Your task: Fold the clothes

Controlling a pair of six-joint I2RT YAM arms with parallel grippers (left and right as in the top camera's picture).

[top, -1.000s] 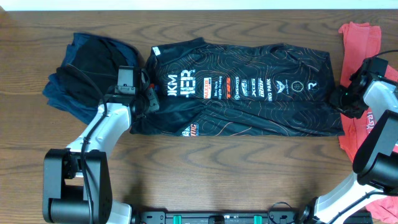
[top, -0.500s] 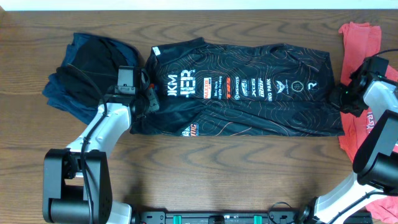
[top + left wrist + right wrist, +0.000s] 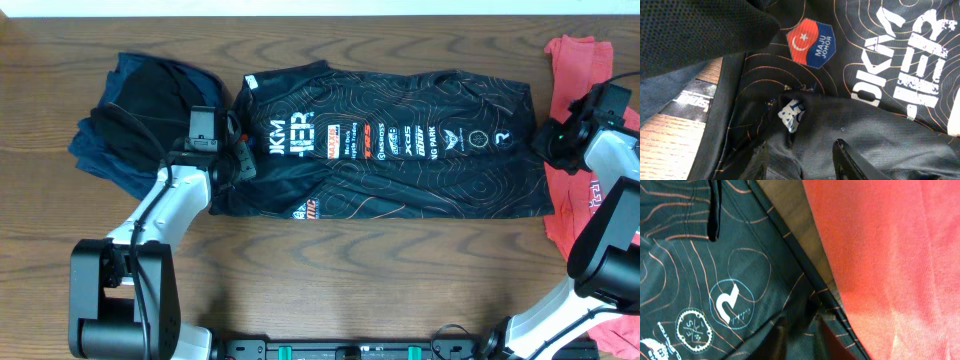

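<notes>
A navy pile (image 3: 130, 120) lies far left on the table (image 3: 350, 270). Just right of it, the left gripper (image 3: 799, 150) sits low over the left end of the jersey (image 3: 390, 140), jaws partway apart above a bunched fold of its black cloth with a small white tag. The jersey lies spread flat across the middle. At its right hem the right gripper (image 3: 800, 332) has its jaws close together, touching the puckered edge; whether it grips is unclear. The red shirt (image 3: 580, 60) lies far right.
</notes>
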